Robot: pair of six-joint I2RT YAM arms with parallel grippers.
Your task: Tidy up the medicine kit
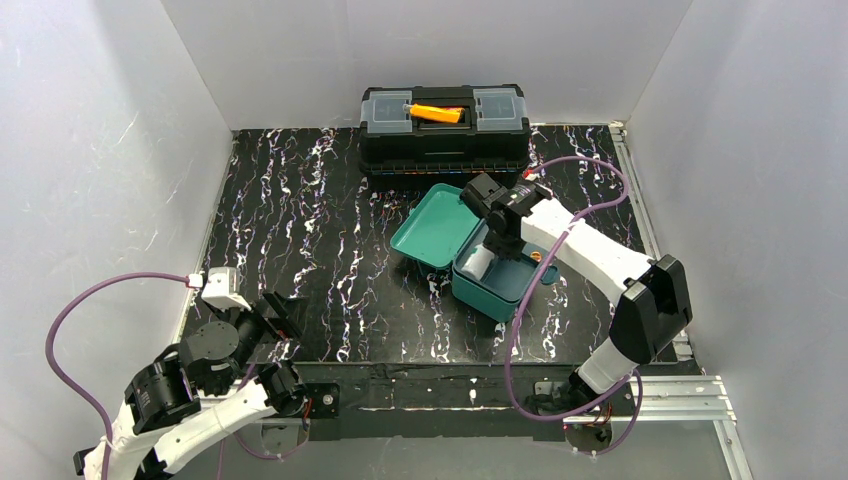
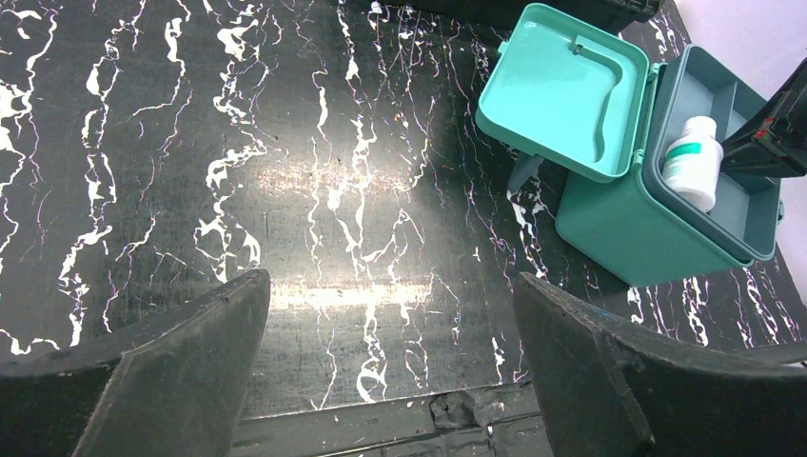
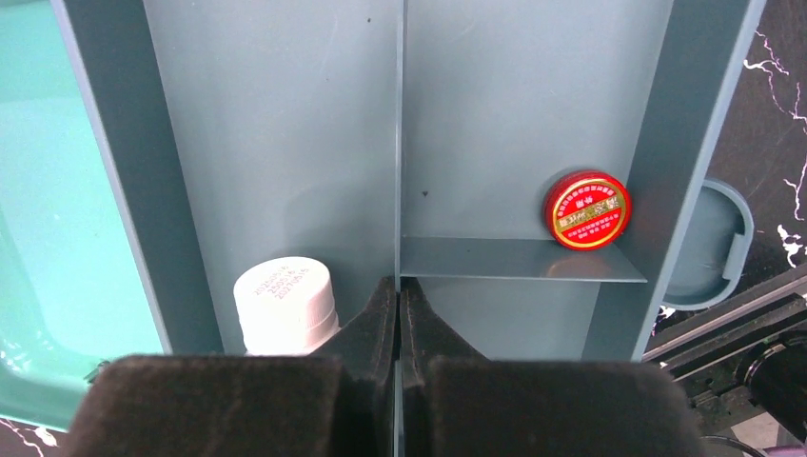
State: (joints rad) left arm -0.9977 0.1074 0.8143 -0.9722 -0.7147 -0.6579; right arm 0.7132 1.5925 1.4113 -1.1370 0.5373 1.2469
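The kit (image 1: pixel 497 292) stands open at 5 o'clock of the toolbox (image 1: pixel 443 125), its lid (image 1: pixel 435 225) laid back toward 10 o'clock. The right gripper (image 3: pixel 400 286) grips the tray divider (image 3: pixel 400 143) between its fingers. A bottle (image 3: pixel 285 297) lies to the left of the divider and a tin (image 3: pixel 587 209) to the right. The left gripper (image 2: pixel 390 281), at 7 o'clock on the table (image 1: pixel 300 200), has its fingers spread wide and holds nothing.
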